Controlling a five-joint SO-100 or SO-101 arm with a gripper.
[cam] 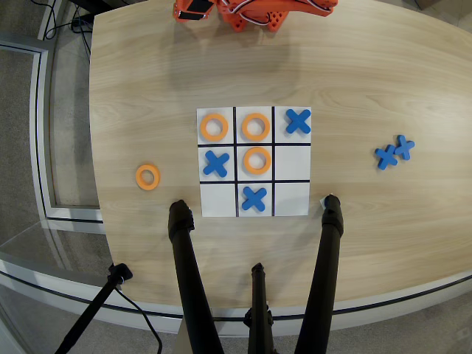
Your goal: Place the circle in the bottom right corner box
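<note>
Orange circle lies left of board (off-grid); arm well apart.

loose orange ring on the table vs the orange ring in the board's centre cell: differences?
The loose ring lies on bare wood, left of the board in the overhead view; the centre ring sits inside a cell. The loose ring looks slightly smaller and stands alone; the centre ring has blue X pieces in neighbouring cells. Both are flat, orange and round-holed.
</note>
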